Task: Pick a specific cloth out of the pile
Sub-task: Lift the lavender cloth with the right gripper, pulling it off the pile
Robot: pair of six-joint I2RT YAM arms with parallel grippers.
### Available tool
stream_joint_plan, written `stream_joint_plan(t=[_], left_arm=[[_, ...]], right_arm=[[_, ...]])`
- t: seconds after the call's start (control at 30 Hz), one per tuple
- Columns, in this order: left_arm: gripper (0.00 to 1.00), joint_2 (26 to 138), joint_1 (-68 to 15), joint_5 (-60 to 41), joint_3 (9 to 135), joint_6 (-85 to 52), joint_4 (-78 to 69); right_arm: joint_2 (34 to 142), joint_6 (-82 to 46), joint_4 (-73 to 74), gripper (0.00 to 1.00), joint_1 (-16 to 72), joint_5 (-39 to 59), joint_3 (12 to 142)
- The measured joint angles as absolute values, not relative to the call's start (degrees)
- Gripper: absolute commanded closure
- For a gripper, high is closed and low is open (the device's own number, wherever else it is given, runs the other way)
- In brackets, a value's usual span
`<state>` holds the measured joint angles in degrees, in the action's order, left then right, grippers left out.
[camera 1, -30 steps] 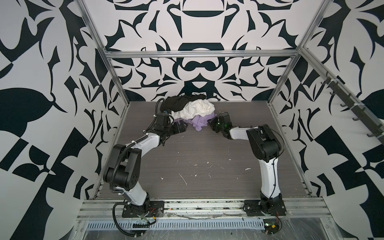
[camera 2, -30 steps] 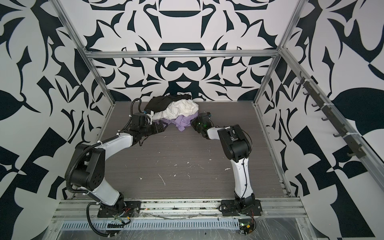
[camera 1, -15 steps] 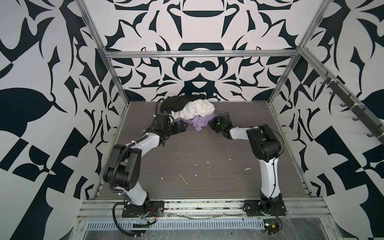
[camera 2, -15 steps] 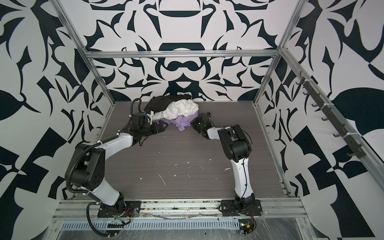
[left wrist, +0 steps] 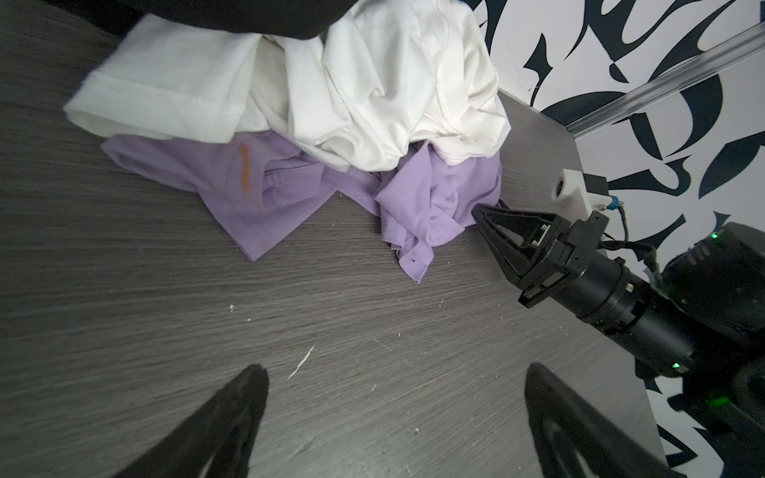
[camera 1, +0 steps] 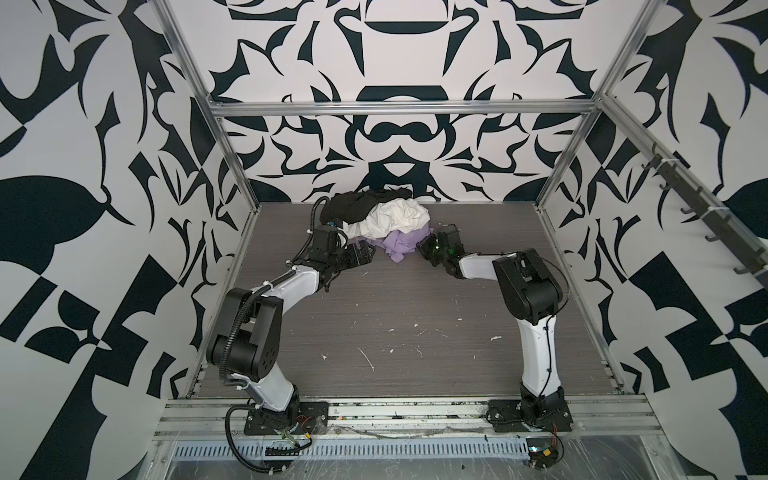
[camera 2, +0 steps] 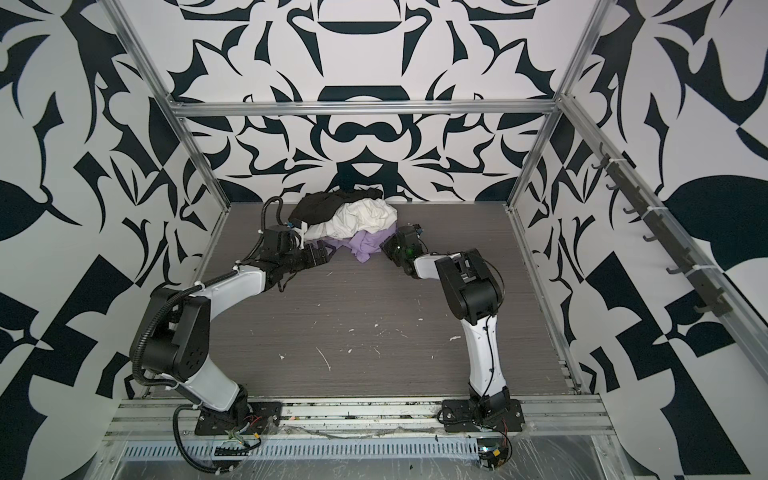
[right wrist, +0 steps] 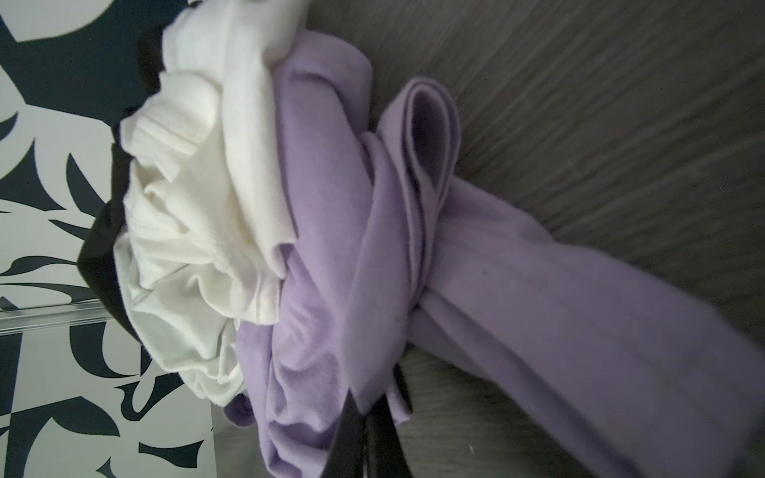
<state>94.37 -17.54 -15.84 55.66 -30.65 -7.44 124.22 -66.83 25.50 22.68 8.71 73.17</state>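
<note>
Grey wood-grain tabletop (camera 1: 374, 324), black-and-white patterned walls. In both top views the pile (camera 1: 386, 212) sits back-centre. The lavender cloth (camera 1: 401, 245) lies at its front bottom under the white cloth (camera 1: 395, 216), with the black cloth (camera 1: 353, 205) behind. The left gripper (camera 1: 365, 255) and right gripper (camera 1: 426, 249) flank it. Left wrist view: left gripper (left wrist: 395, 372) jaws wide apart over bare table, holding nothing. Right wrist view: right gripper (right wrist: 364, 409) is clamped together on a fold of the lavender cloth (right wrist: 331, 248).
</note>
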Motion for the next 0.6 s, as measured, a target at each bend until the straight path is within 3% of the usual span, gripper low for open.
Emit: stream_joint_plan(t=[0.6], left_arm=[[0.01, 94.37, -17.54, -15.86, 55.66, -31.09, -7.44]], right_arm=[[122.74, -65.73, 23.33, 1.00, 23.29, 8.78, 75.07]])
